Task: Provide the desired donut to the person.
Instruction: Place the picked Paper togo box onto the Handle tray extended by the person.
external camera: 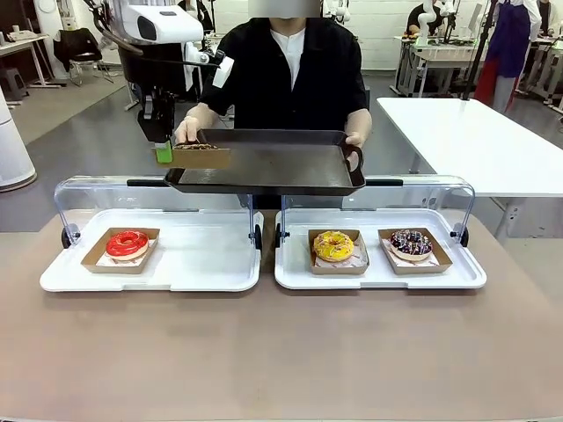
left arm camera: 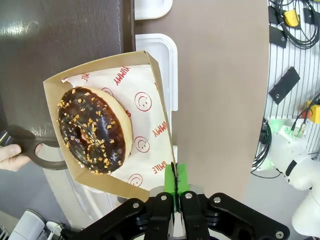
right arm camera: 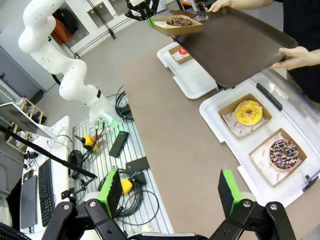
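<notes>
A chocolate donut with orange crumbs lies in a brown paper tray lined with printed paper. My left gripper is shut on that tray's rim. In the front view the left gripper holds the paper tray at the near left corner of a dark serving tray. The person holds the serving tray in both hands at the far side. Whether the paper tray rests on it is unclear. My right gripper stands open and holds nothing, high above the table.
Two white lidded trays lie on the brown table. The left one holds a red donut. The right one holds a yellow donut and a chocolate sprinkled donut. The table's near half is bare.
</notes>
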Tool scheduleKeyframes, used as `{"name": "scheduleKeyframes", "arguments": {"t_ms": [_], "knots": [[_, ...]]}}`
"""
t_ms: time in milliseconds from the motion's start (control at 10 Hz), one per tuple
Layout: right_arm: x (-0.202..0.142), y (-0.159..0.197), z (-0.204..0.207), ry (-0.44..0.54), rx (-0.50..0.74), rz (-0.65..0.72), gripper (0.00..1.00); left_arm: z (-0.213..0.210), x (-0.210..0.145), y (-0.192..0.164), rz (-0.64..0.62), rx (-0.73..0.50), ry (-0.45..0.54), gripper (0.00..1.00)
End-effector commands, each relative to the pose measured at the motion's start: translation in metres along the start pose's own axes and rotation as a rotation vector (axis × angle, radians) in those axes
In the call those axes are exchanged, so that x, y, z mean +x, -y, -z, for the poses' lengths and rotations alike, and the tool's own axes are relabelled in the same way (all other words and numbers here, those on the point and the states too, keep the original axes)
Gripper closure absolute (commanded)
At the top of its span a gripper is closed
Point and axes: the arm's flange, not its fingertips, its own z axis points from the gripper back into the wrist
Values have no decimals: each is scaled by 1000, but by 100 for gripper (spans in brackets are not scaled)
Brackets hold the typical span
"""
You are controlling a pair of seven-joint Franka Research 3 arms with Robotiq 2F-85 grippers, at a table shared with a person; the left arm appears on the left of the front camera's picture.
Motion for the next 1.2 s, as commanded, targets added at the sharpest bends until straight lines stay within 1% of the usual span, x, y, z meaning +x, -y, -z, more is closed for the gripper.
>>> {"name": "scheduleKeyframes", "arguments": {"t_ms": [0, 100, 300, 400, 600, 700, 900, 1000, 1100], "knots": [[1, 1, 1, 15, 9, -13, 0, 0, 0, 0, 0, 0, 0, 99], [1, 1, 1, 15, 9, -13, 0, 3, 5, 6, -2, 22, 25, 99], [1, 1, 1, 15, 9, -13, 0, -22, 11, -21, 15, 50, 38, 99], [1, 1, 1, 15, 9, -13, 0, -25, 14, -26, 23, 73, 49, 99], [1, 1, 1, 15, 9, -13, 0, -32, 23, -48, 57, 78, 53, 99], [1, 1, 1, 15, 9, -13, 0, -31, 30, -63, 114, 119, 23, 99], [1, 1, 1, 15, 9, -13, 0, -26, 39, -87, 187, 98, 28, 99], [1, 1, 1, 15, 9, -13, 0, -25, 41, -100, 219, 95, 2, 99], [1, 1, 1, 15, 9, -13, 0, -20, 41, -108, 224, 84, -18, 99]]}}
